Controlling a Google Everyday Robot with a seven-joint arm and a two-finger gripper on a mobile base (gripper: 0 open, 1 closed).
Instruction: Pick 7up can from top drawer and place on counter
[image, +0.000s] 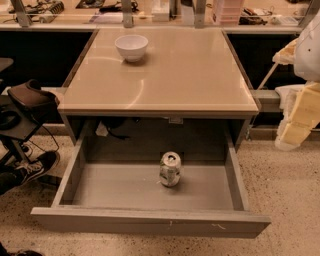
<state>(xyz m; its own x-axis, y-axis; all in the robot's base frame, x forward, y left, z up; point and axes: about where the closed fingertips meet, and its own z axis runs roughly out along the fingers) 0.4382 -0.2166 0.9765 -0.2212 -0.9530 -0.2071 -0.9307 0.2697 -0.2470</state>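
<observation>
7up can (170, 169) upright in top drawer (150, 220), 6 o'clock; gripper (300, 117) at 3 o'clock edge, open

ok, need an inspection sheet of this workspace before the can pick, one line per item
surface: glossy beige counter, holding only one bowl.
job's things: can stands upright in the open drawer, mid-width, toward the back, touching no wall.
clutter: white bowl on the counter's far left part.
grippers: tool at the right edge of the view, beside the counter and well away from the can.
cables: dark cable in the cavity under the counter, behind the drawer.
surroundings: cluttered shelf behind; dark seat and a shoe at left; speckled floor.
</observation>
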